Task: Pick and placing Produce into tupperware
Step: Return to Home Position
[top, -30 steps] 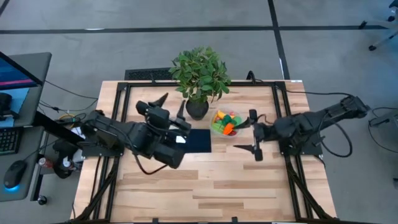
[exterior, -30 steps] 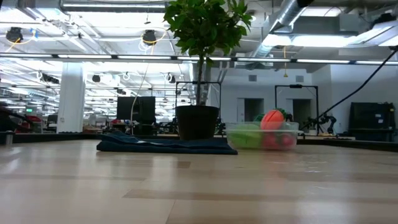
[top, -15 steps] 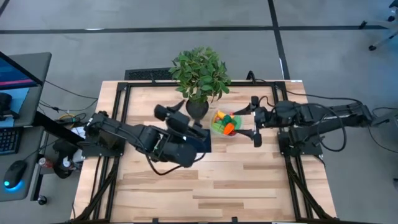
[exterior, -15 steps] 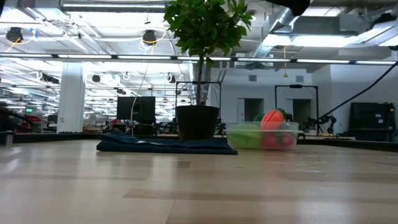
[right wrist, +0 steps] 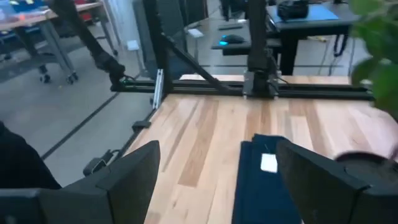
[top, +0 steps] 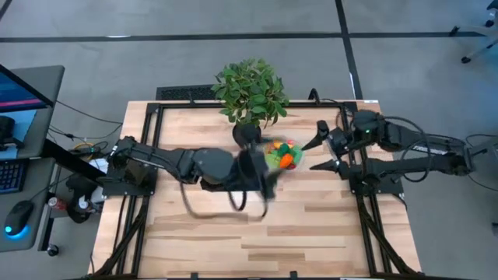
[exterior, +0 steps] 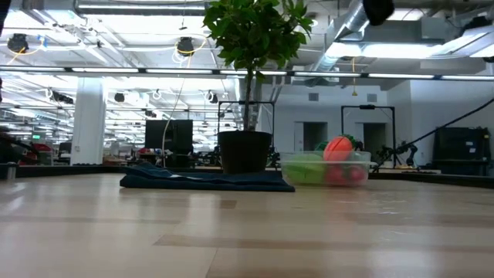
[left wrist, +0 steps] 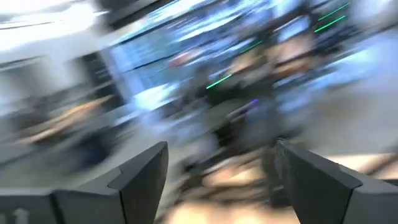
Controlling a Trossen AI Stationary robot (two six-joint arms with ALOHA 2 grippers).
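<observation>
Left tool (left wrist: 222,147) has swung toward centre, right tool (right wrist: 217,144) drawn back, both wide; tupperware (exterior: 356,159) looks light, slick: grip its rim.

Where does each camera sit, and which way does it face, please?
High: above the table, looking straight down; both arms, left gripper and right gripper show.
Low: at table-top height, looking level at plant, dark blue cloth, tupperware; an arm part at top.
Left wrist: on left arm, scene blurred; own open fingers.
Right wrist: on right arm, facing the cloth; own open fingers.
Shared: low and right wrist both show the cloth.
</observation>
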